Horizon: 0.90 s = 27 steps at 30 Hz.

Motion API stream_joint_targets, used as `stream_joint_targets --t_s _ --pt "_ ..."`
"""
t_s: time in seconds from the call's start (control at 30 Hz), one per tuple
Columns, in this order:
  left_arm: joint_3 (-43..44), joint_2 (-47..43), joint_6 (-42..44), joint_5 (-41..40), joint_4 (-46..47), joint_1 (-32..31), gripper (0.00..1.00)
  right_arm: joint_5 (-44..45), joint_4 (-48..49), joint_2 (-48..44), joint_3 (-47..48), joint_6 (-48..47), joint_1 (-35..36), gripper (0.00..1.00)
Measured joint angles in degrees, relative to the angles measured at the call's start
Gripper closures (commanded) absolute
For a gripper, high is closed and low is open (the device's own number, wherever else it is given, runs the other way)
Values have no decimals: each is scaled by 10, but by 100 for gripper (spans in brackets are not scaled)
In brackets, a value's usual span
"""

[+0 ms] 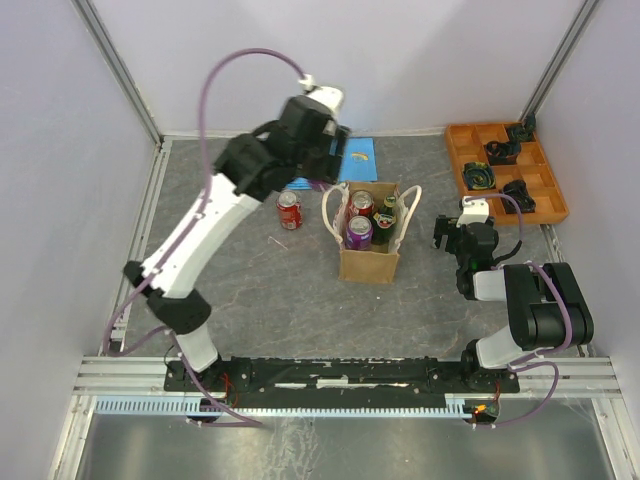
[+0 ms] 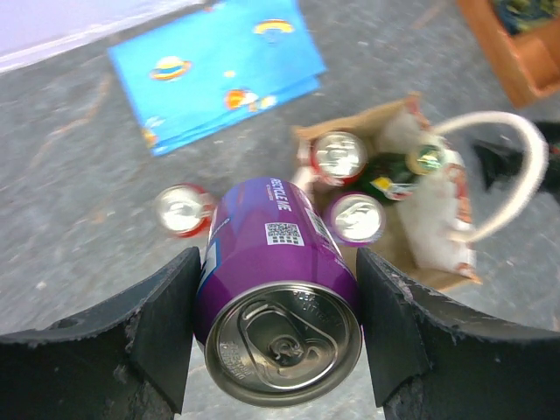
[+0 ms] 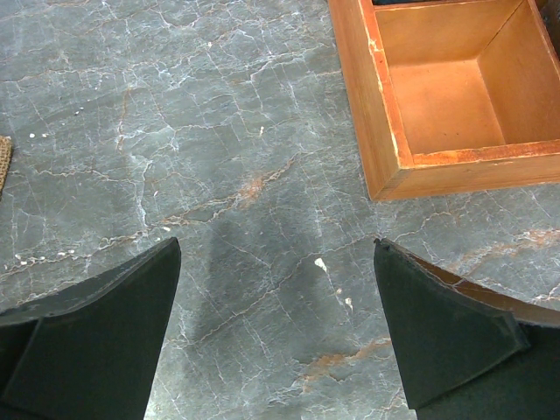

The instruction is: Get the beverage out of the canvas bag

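The left gripper (image 2: 276,259) squeezes a purple can (image 2: 280,337) high up near the far edge. The canvas bag (image 1: 370,262) sits mid-counter with more drinks inside. The right gripper (image 3: 276,249) is wide and empty. Dropped from here, the purple can could knock over the red can (image 1: 289,210).

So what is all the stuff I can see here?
canvas bag: one, tan with cream handles, mid-table, top open
red can in the bag: one, upright
purple can in the bag: one, upright
bottle: one, green, in the bag beside them
held purple can: one, outside the bag, gripped by the left arm
loose red can: one, standing on the table left of the bag
booklet: one, blue, flat behind the bag
tray: one, orange, far right
black parts: several, in tray compartments
table: one, grey marbled
left fingers: two, black, closed on the held purple can
right fingers: two, black, open over bare table by the tray
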Motion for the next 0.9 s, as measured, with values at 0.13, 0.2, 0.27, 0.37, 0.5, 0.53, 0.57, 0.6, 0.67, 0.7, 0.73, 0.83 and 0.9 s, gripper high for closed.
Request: stream_joint_targets --t_s 0.13,0.2,0.27,0.37,0.5,0.53,0.57,0.6,0.67,0.7,0.73,0.83,0.9 --pt "-107 -97 -1 -7 30 95 97 0 0 0 0 0 0 1" --pt "-164 -139 -1 -12 47 142 97 0 0 0 0 0 0 1" --pt "-232 -179 -1 -19 69 186 97 0 0 0 0 0 0 1" --pt "-320 -217 -1 -14 99 229 97 0 0 0 0 0 0 1" --pt "-425 -232 -3 15 153 266 97 0 0 0 0 0 0 1" --pt "-451 -231 -4 23 169 273 97 0 0 0 0 0 0 1" --pt "-471 -231 -8 30 181 278 97 0 0 0 0 0 0 1" --pt "-494 -230 -12 36 196 284 97 0 0 0 0 0 0 1" --pt "-526 -227 -16 47 219 293 97 0 0 0 0 0 0 1" --pt "-539 -224 -18 51 231 297 97 0 0 0 0 0 0 1" --pt "-550 -219 -20 56 246 301 97 0 0 0 0 0 0 1" --pt "-579 -198 -25 66 297 309 97 0 0 0 0 0 0 1" --pt "-593 -186 -28 76 325 315 97 0 0 0 0 0 0 1"
